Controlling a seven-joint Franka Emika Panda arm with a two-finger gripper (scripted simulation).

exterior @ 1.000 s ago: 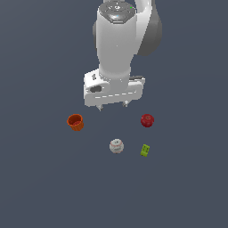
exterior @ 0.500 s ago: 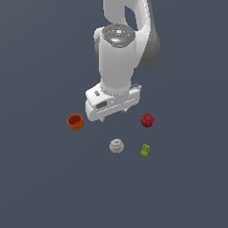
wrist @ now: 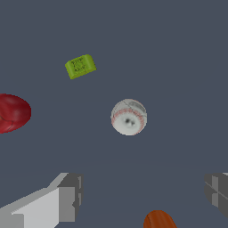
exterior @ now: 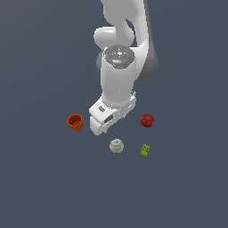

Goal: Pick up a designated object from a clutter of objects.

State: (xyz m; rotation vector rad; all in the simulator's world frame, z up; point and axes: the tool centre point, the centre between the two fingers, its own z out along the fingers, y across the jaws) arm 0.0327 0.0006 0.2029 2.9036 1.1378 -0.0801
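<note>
Since a moment ago my arm has leaned lower and forward, and my pincer (wrist: 141,196) now hangs closer to the table (exterior: 40,178) than it did. In the exterior view the white arm drops from the top edge, bends at a broad grey-capped joint, and ends in the blocky white hand, which sits between the orange-red cup (exterior: 75,122) on that view's left and the dark red ball (exterior: 147,120) on its right. The hand is above the table, touching nothing. The whitish ball (exterior: 116,145) with faint red seams lies just past the hand toward the camera, apart from it, and the small yellow-green block (exterior: 145,150) lies near that ball on the exterior view's right. From my wrist view, my two grey fingers (wrist: 67,196) stand wide apart with nothing between them, so the pincer is open and empty. The seamed ball (wrist: 128,116) sits ahead of the gap between the fingers. The four things are well separated, with bare dark table around each and open room on every side of the ball.
</note>
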